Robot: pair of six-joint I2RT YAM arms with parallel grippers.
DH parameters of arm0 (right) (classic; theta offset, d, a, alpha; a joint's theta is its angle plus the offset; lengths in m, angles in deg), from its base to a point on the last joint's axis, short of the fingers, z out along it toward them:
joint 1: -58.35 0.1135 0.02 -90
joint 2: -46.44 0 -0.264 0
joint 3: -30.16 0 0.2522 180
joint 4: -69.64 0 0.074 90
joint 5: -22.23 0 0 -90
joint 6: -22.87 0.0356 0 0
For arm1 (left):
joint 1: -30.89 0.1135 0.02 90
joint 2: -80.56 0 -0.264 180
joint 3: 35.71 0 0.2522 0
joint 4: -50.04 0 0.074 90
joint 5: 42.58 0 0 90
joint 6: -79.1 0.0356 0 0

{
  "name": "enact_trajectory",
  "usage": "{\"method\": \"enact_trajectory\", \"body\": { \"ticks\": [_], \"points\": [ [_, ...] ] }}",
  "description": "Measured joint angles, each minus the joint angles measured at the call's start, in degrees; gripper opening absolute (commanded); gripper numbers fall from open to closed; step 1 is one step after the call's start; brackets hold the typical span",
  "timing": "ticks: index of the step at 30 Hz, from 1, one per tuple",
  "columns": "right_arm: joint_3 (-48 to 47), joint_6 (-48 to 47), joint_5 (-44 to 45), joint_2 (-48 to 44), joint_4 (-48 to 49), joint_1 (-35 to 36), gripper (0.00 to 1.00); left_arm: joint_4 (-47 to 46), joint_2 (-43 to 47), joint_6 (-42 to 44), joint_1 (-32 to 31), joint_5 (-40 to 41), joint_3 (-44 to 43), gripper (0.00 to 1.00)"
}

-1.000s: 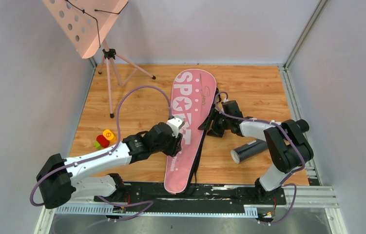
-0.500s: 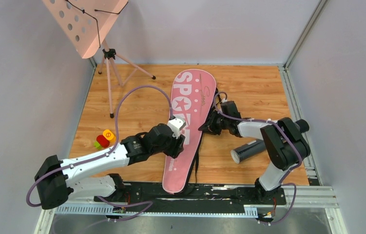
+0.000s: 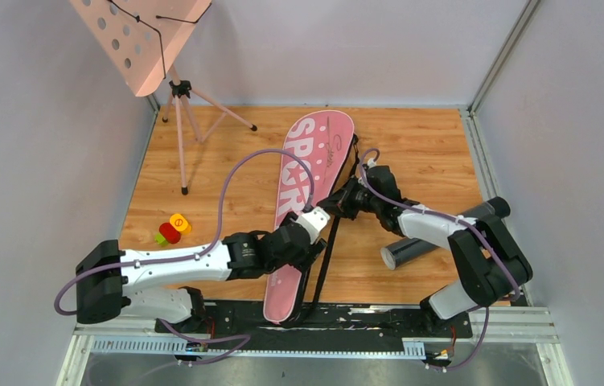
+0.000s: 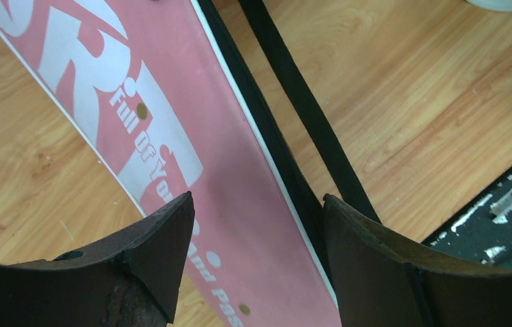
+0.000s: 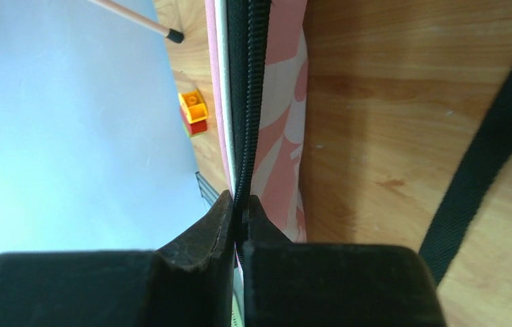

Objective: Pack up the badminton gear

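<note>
Racket bag (image 3: pixel 314 153) lies lengthwise down the middle of the top view, "SPORT" end toward the top of the frame and narrow end at the bottom edge. Over the last second its wide end has hardly moved and the whole bag sits at about the same slant.

Right gripper (image 5: pixel 239 204) has moved left along the bag's right edge. Its fingers are pressed together on the black zipper line, which runs up the frame from the tips in the right wrist view. Whether the pinch is on the slider or only on the tape cannot be told.

Left gripper (image 4: pixel 256 204) has barely moved and is still over the lettering on the bag. Its fingers are spread and hold nothing, straddling the bag's black edge, with the loose black strap (image 4: pixel 307 102) just beside it.

Judgement: zip closing is under way.

Black tube (image 3: pixel 401 251) lies outside the bag at the right of the frame, still to be packed. No rackets or shuttlecocks are visible.
</note>
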Motion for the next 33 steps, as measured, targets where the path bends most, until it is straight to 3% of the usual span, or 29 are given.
{"method": "enact_trajectory", "body": {
  "ticks": [9, 14, 18, 20, 24, 26, 29, 33],
  "points": [
    [0.83, 6.60, 1.44, -3.21, 1.88, 1.92, 0.00, -0.26, -3.89, 2.29, -2.03, 5.11, -1.55, 0.81],
    [2.75, 9.38, 2.71, -5.66, 2.60, 2.47, 0.00, -0.26, -5.62, 2.58, -2.97, 8.72, -1.62, 0.78],
    [3.17, 9.77, 3.08, -7.32, 2.62, 2.51, 0.00, -0.13, -6.54, 2.54, -3.32, 10.69, -1.62, 0.59],
    [3.32, 9.73, 3.04, -7.65, 3.02, 2.51, 0.01, 0.37, -6.73, 2.12, -3.34, 11.08, -1.68, 0.36],
    [4.81, 9.57, 2.91, -8.52, 4.59, 2.49, 0.15, 3.04, -6.80, 0.92, -3.34, 12.37, -2.80, 0.07],
    [4.98, 8.85, 2.58, -9.01, 4.70, 2.49, 0.25, 5.42, -6.80, 0.44, -3.34, 13.16, -4.00, 0.00],
    [4.92, 6.86, 2.16, -9.90, 4.37, 2.49, 0.42, 8.39, -6.80, 0.22, -3.32, 13.60, -5.22, 0.00],
    [3.48, 1.46, 2.10, -12.09, 0.09, 2.51, 0.54, 9.86, -6.69, 0.28, -3.28, 13.60, -5.35, 0.00]
  ]
}}
